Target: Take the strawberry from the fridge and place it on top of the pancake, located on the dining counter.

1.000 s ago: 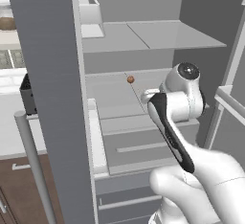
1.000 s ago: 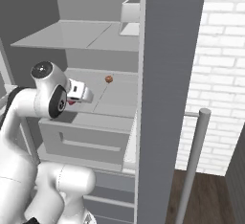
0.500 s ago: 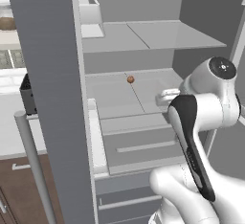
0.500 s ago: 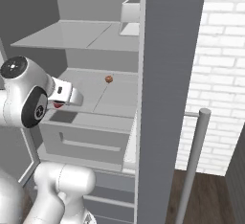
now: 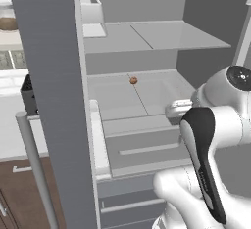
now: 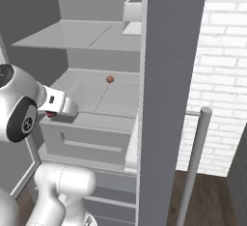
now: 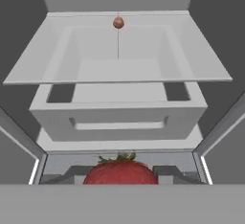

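Red strawberry (image 7: pixel 120 172) clamped in the narrowly parted pincer (image 7: pixel 120 176).

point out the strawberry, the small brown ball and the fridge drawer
strawberry (image 7: pixel 120 173), hand view, on its red top face
small brown ball (image 5: pixel 133 80), left base view, on its middle
fridge drawer (image 7: pixel 119 114), hand view, on its front wall

The strawberry (image 7: pixel 121 173) is cut off at its lower half by the bottom of the hand view, and in the right base view only a red sliver of it (image 6: pixel 50 115) shows under the white hand. The gripper (image 6: pixel 54 114) fingers are small and unclear in both base views, so how the jaws stand cannot be told from them. The small brownish ball (image 5: pixel 133 80) on the fridge (image 5: pixel 49 101) shelf is too small to identify.
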You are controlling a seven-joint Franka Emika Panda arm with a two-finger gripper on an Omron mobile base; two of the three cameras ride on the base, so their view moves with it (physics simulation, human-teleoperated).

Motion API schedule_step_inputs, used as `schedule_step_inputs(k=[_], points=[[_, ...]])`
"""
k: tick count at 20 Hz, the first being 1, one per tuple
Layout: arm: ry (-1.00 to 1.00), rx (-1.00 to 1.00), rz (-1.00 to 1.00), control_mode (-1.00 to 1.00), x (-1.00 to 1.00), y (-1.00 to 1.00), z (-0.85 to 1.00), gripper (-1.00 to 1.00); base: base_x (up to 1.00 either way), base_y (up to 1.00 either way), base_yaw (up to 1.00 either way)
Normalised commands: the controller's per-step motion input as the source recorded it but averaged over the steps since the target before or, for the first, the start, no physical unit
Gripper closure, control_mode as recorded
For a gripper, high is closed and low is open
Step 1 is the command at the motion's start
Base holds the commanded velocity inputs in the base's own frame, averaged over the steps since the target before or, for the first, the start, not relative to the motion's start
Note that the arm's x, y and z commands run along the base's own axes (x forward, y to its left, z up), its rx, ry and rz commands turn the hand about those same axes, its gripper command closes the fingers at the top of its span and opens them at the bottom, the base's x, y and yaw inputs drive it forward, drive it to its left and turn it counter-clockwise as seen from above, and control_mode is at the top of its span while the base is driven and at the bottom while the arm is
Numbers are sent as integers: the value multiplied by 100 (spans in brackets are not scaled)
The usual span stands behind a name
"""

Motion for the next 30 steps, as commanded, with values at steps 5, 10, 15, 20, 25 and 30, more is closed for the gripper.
schedule_step_inputs(k=[5, 10, 15, 20, 25, 30], points=[[0, 0, 0, 100, 0, 0, 0, 100, -99, 1, 0], [0, 0, 0, 100, 0, 0, 0, 100, -100, 8, 15], [0, 0, 0, 100, 0, 0, 0, 100, -100, 19, 40], [0, 0, 0, 100, 0, 0, 0, 100, -90, 17, 51], [0, 0, 0, 100, 0, 0, 0, 100, -65, 26, 60], [0, 0, 0, 100, 0, 0, 0, 100, -49, 20, 67]])
